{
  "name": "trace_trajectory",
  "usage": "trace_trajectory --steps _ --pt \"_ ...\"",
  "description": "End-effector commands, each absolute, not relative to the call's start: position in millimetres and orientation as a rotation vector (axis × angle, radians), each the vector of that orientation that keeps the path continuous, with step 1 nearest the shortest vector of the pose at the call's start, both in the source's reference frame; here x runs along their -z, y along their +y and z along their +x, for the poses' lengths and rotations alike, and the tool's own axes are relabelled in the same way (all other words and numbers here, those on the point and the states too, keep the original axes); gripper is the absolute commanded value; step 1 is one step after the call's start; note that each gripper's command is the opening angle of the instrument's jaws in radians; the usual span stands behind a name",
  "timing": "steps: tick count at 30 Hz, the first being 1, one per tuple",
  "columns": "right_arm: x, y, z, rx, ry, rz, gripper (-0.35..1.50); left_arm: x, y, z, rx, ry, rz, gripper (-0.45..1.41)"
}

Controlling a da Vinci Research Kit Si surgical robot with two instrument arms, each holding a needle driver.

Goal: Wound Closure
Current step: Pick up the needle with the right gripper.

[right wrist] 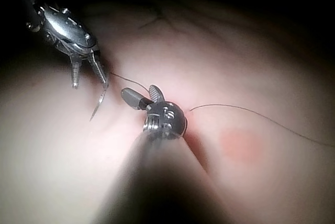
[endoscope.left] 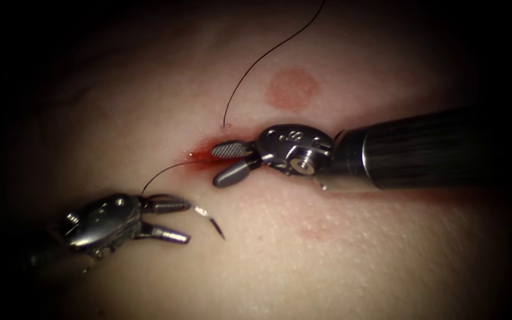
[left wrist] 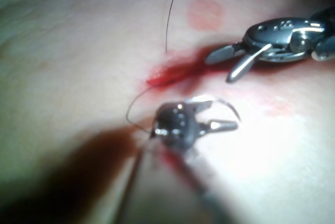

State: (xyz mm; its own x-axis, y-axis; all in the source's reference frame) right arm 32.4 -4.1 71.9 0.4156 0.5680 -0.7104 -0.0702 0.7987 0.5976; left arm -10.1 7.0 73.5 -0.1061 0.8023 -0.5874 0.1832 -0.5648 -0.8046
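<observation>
The cut (endoscope.left: 204,155) is a short red slit wet with red fluid in the pale tissue (endoscope.left: 339,261). My right tool (endoscope.left: 214,166) lies at the cut's right end with its jaws open, one above and one below the slit, holding nothing. My left tool (endoscope.left: 189,222) is lower left of the cut, jaws open. The curved needle (endoscope.left: 211,222) lies along its upper jaw, out of the tissue, tip pointing down and right. Dark thread (endoscope.left: 167,170) runs from the needle's rear up to the cut. A second stretch of thread (endoscope.left: 250,65) enters the tissue just above the cut.
A round pink mark (endoscope.left: 291,89) sits on the tissue above and right of the cut, and a fainter one (endoscope.left: 318,228) lies below the right tool's shaft (endoscope.left: 422,148). The long thread trails off past the upper edge.
</observation>
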Motion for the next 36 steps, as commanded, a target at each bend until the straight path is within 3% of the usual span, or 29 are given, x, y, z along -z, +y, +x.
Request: trace_trajectory --steps 1,7,16,27,33,36 --pt "-72.0 -3.6 31.8 -0.446 1.061 0.484 1.18 -74.3 7.2 -11.4 -1.735 -1.076 -1.694 0.54" --pt "-70.5 -2.0 27.8 -0.501 1.002 0.387 1.18 -74.7 10.7 -15.7 -1.800 -1.051 -1.698 0.53" --pt "-68.9 -3.7 24.9 -0.430 0.921 0.452 1.18 -76.1 11.7 -15.9 -1.847 -1.035 -1.679 0.52" --pt "-69.9 -4.4 27.1 -0.401 0.862 0.527 1.18 -75.7 11.3 -15.3 -1.855 -1.030 -1.681 0.51" --pt "-72.2 -5.3 28.7 -0.375 0.710 0.541 1.16 -75.4 11.3 -15.4 -1.863 -1.023 -1.687 0.50" --pt "-72.6 -5.5 28.7 -0.367 0.651 0.554 1.06 -75.4 11.3 -15.4 -1.863 -1.023 -1.687 0.50"
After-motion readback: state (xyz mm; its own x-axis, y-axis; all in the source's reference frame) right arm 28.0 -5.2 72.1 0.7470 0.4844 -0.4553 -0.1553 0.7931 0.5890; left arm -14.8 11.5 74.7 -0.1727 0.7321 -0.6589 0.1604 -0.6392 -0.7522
